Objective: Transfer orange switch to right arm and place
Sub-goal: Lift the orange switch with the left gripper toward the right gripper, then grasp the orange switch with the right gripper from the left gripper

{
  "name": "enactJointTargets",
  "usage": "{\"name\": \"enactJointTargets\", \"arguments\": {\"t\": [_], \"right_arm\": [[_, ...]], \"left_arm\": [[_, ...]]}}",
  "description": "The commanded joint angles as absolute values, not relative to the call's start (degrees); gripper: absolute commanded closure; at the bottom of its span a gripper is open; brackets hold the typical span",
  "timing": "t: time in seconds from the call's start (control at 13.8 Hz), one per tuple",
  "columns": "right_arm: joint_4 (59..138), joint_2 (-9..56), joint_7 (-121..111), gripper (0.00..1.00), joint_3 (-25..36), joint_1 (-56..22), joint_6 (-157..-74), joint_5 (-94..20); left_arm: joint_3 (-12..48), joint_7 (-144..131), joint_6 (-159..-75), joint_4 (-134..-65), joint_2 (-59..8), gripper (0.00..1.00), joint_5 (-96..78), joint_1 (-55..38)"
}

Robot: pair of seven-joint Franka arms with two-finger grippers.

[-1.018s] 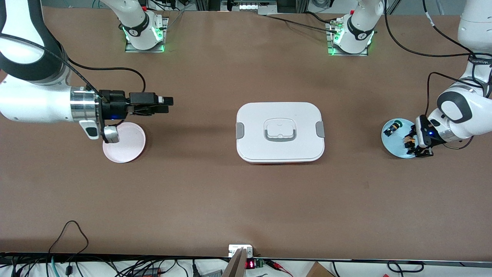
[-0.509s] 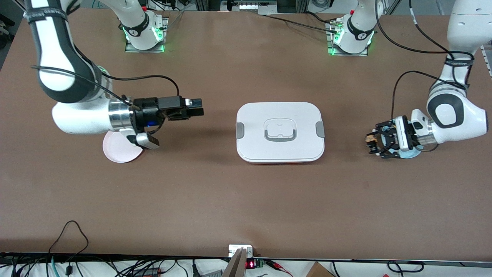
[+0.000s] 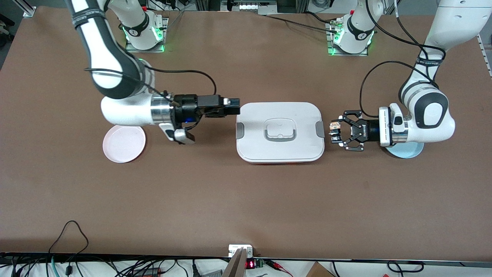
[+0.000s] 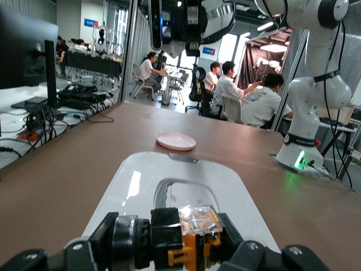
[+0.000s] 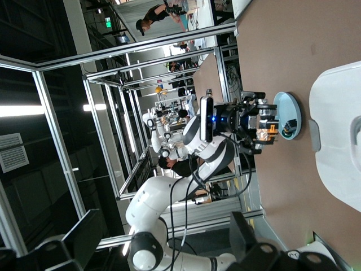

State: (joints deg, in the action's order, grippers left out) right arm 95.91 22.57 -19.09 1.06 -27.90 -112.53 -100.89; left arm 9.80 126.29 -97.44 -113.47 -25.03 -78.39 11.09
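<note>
The orange switch [image 3: 334, 126] is held in the air in my left gripper [image 3: 333, 131], just off the end of the white lidded box [image 3: 253, 115] toward the left arm's end of the table. In the left wrist view the switch [image 4: 180, 234] lies sideways between the claw's jaws, which are shut on its black and orange body. My right gripper [image 3: 232, 106] hovers at the box's end toward the right arm, open and empty, pointing at the left gripper. The right wrist view shows its fingers [image 5: 242, 237] wide apart and the held switch [image 5: 265, 131] farther off.
A pink plate [image 3: 123, 143] lies on the table toward the right arm's end, under that arm's wrist. A light blue plate [image 3: 407, 152] lies under the left arm's wrist. The white box [image 4: 186, 180] lies between the two grippers.
My left gripper has lifted the switch off the blue plate and carried it toward the box. My right gripper has moved from over the pink plate to the box's other end.
</note>
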Motion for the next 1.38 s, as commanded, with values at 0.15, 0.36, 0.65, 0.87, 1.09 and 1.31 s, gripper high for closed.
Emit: {"name": "enactJointTargets", "arguments": {"t": [0.15,0.36,0.65,0.87,1.09,1.31], "right_arm": [[90.62,26.28,-19.95,0.0,1.58,-30.15,-115.66,-103.18],[90.62,27.33,-21.26,0.0,1.58,-30.85,-115.66,-106.08],[90.62,27.86,-22.23,0.0,1.58,-31.03,-115.58,-106.08],[90.62,27.86,-22.24,0.0,1.58,-31.03,-115.49,-106.26],[90.7,27.95,-20.75,0.01,1.58,-30.85,-114.96,-106.52],[90.62,28.74,-14.35,0.01,1.58,-30.85,-114.87,-106.35]], "left_arm": [[19.42,119.12,-98.17,-110.93,-24.35,1.0,-95.49,8.1],[22.48,109.01,-102.46,-106.54,-24.17,1.0,-98.61,5.1],[26.98,101.79,-110.38,-102.48,-24.08,1.0,-99.23,4.22],[27.07,99.68,-112.49,-102.39,-24.08,1.0,-99.14,3.08],[28.21,98.88,-116.0,-100.99,-24.43,1.0,-99.05,2.64],[28.65,98.88,-118.47,-100.37,-24.35,1.0,-98.53,1.58]]}}
